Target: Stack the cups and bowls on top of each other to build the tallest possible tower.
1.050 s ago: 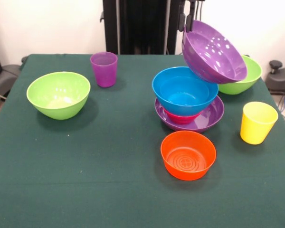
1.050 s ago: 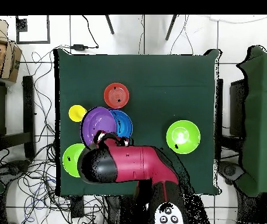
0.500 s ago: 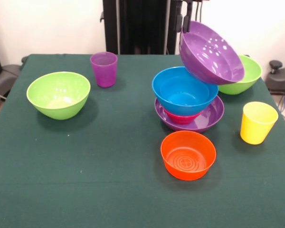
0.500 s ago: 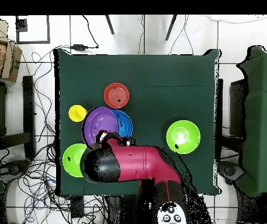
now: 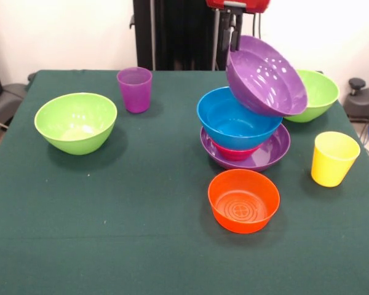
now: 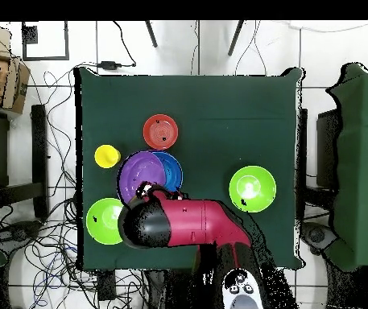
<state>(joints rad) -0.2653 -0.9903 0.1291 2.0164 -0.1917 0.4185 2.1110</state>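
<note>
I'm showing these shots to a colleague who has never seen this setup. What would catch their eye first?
The wide glossy purple plastic bowl held tilted in the air by the gripper at its far rim, just above the large blue bowl. That blue bowl tops the tower, nested over a small red-pink bowl in another wide purple bowl near the table's middle. An orange bowl sits alone in front of it.

Green tablecloth (image 5: 141, 246); floor cables (image 6: 50, 88); cardboard box (image 6: 6, 80).
</note>
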